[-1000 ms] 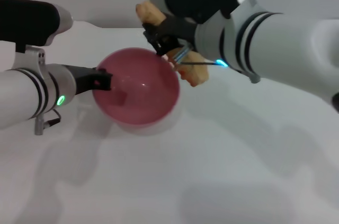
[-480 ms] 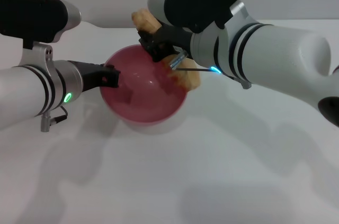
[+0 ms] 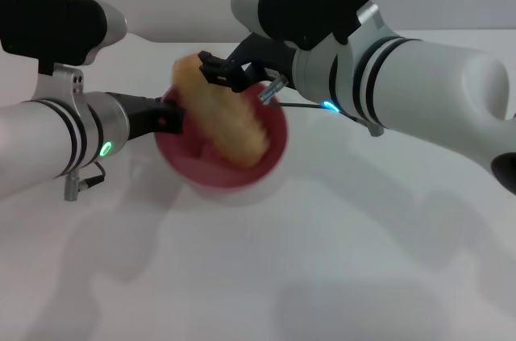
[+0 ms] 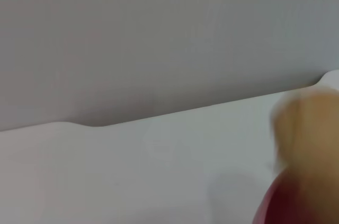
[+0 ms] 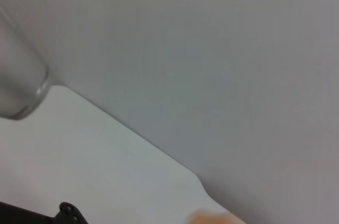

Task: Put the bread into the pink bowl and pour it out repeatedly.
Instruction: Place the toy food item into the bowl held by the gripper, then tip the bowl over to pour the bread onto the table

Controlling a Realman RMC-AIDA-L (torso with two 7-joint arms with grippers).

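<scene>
The golden-tan bread [image 3: 224,119] lies slanted in the pink bowl [image 3: 276,143], its upper end over the far left rim, and it looks blurred with motion. My left gripper [image 3: 169,121] is shut on the bowl's left rim and holds it up above the white table. My right gripper [image 3: 224,73] is just above the bowl's far rim, next to the bread's upper end, open. The left wrist view shows the blurred bread [image 4: 307,128] above the bowl's rim [image 4: 275,208]. In the right wrist view only a tan sliver of bread [image 5: 212,217] shows.
The white table [image 3: 339,260] stretches in front of and to the right of the bowl. A grey wall [image 4: 159,38] stands behind the table's far edge. My right arm [image 3: 419,83] reaches over the table's far right.
The bread has left the right gripper and dropped from behind the far rim into the bowl. The left gripper has kept its hold on the rim.
</scene>
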